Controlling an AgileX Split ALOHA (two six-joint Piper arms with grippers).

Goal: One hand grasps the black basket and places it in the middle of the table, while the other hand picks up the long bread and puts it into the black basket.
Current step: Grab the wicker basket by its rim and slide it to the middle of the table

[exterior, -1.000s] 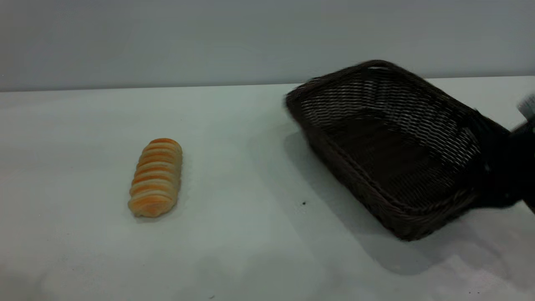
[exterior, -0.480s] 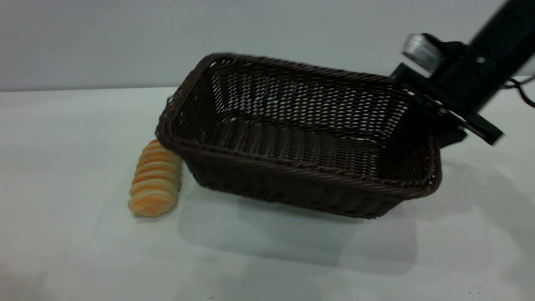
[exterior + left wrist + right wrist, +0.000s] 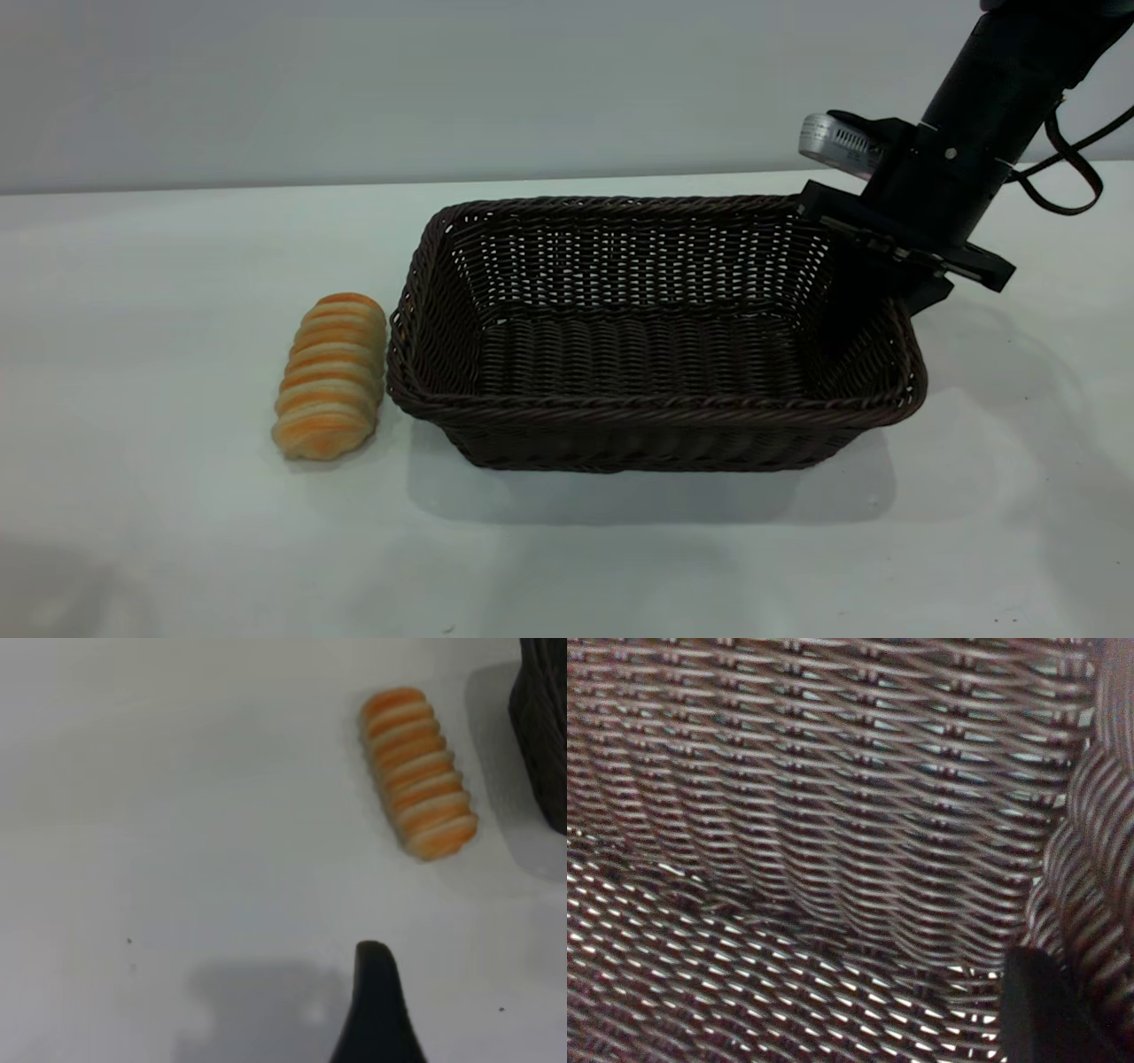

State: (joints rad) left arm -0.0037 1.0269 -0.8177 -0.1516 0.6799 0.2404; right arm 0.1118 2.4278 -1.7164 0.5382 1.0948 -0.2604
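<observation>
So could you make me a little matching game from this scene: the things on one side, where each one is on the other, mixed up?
Things:
1. black basket
2. long bread
3. right gripper
4. left gripper

Places:
A. lying on the table, just outside the basket's left end
B. at the basket's right end wall
C. standing level in the middle of the table
D. out of the exterior view, above bare table short of the bread

Pairs: 1-C, 2-A, 3-B, 4-D
</observation>
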